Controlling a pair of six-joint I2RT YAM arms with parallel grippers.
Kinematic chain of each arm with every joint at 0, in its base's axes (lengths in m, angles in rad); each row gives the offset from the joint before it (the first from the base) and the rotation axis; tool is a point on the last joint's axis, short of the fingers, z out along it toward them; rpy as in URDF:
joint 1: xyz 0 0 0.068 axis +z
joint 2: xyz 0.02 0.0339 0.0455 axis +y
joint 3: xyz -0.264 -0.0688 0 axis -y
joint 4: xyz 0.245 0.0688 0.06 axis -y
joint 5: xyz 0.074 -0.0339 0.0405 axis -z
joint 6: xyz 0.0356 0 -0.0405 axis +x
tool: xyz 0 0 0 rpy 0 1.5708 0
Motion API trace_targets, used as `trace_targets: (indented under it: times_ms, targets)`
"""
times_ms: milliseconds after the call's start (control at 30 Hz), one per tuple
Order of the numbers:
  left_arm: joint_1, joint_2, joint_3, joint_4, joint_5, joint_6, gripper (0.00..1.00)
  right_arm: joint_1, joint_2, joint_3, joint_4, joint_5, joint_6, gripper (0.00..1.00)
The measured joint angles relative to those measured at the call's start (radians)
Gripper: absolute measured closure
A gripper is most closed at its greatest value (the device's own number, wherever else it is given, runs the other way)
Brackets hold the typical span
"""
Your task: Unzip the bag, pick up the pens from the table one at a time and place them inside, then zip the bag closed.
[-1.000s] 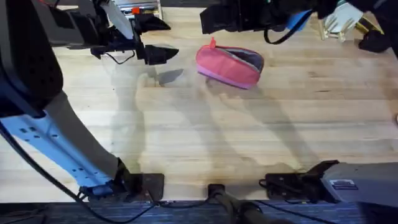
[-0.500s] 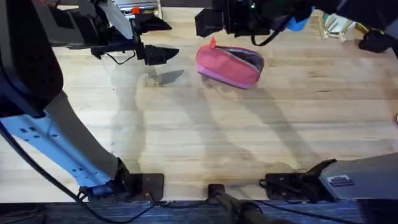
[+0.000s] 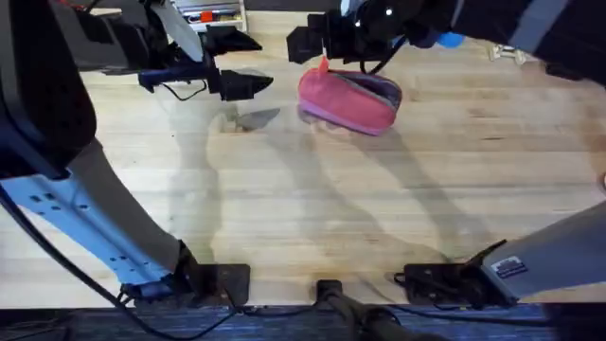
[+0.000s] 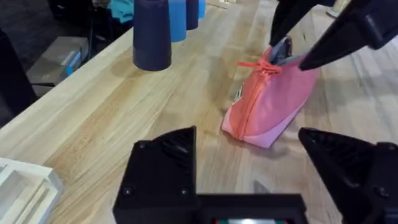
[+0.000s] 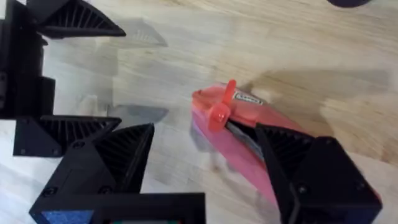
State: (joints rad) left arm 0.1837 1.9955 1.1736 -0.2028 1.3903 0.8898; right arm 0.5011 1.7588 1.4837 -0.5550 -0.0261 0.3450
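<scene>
The pink bag (image 3: 348, 99) lies on the table (image 3: 379, 208) at the back middle, its zipper partly undone with grey lining showing. A pink-red zipper pull (image 5: 221, 112) sticks up at its left end. My right gripper (image 3: 308, 45) hovers open above that end, its fingers (image 5: 118, 155) either side of the bag (image 5: 239, 134) without touching it. Left of the bag, my left gripper (image 3: 248, 83) hangs open and empty, pointing at the bag (image 4: 270, 99). The right gripper (image 4: 323, 31) also appears over the bag in the left wrist view. The pens are out of view.
Dark blue cups (image 4: 152, 34) and a lighter blue one (image 4: 177, 18) stand behind the bag. A white frame (image 4: 25, 183) sits at the table's left side. Orange items (image 3: 213, 14) lie at the back edge. Bare wood stretches across the table's front half.
My right arm has swung left along the back of the table, bringing its gripper over the bag's left end. The left arm and the bag have stayed put.
</scene>
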Motion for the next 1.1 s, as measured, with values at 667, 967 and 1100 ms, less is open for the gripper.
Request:
trace_targets:
  times_ms: [667, 967, 1100]
  targets:
    - [0.000, 0.000, 0.000, 0.000, -0.003, 0.000, 0.007, 0.000, 0.107, 0.000, 0.110, 0.000, 0.021, 0.078]
    - [0.000, 0.000, 0.000, 0.000, -0.003, 0.000, 0.007, 0.000, 0.109, 0.000, 0.113, 0.000, 0.023, 0.459]
    - [0.000, 0.000, 0.000, 0.000, -0.003, 0.000, 0.007, 0.000, 0.110, 0.000, 0.107, 0.012, 0.024, 0.714]
